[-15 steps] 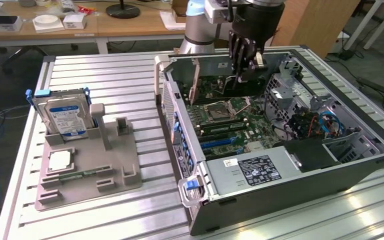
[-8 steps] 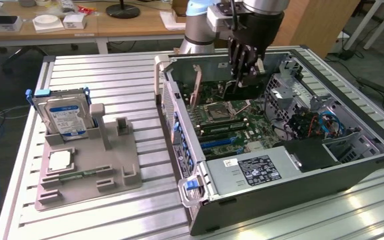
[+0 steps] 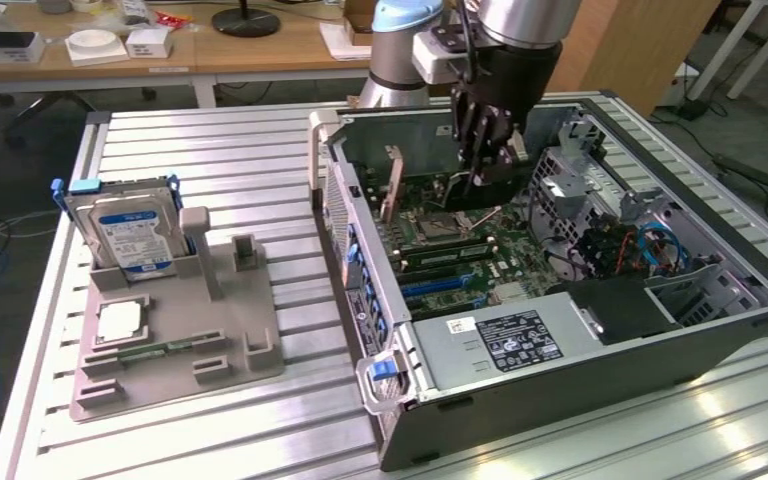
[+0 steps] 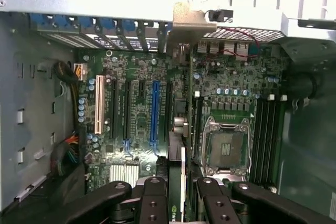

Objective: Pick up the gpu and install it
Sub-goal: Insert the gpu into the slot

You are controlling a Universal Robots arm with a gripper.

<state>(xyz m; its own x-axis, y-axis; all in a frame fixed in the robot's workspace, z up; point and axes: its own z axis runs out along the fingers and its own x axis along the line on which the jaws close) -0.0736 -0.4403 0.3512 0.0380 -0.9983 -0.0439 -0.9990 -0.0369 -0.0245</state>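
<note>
The black two-fingered gripper (image 4: 181, 192) is clamped on the gpu (image 4: 182, 169), a thin dark card held edge-on between its fingers, inside the open grey metal computer case (image 3: 357, 240). The card hangs directly below the gripper, just above the green motherboard (image 4: 142, 114), its long axis parallel to the blue expansion slot (image 4: 154, 111) beside it and its pale metal bracket (image 4: 191, 19) at the case's rear wall.
</note>
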